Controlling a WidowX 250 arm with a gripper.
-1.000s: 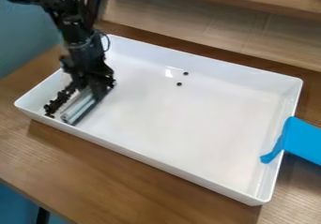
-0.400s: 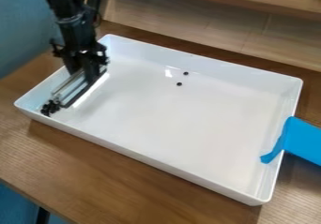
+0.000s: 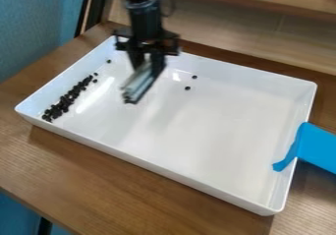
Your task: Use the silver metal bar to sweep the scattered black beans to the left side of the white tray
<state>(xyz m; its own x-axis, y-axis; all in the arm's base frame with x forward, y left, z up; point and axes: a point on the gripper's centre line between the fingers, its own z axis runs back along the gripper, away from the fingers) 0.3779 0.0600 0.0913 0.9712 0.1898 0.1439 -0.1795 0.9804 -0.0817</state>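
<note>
Pinching a pale scraper, the gripper has lifted away from the dark bits gathered near the tray's short wall, probably leaving the scattered strays to sweep.

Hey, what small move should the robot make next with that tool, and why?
I'd guess the gripper should carry the pale tool just beyond the two stray bits, ready to sweep them back: they lie well apart from the dark cluster near one end of the white tray.
</note>
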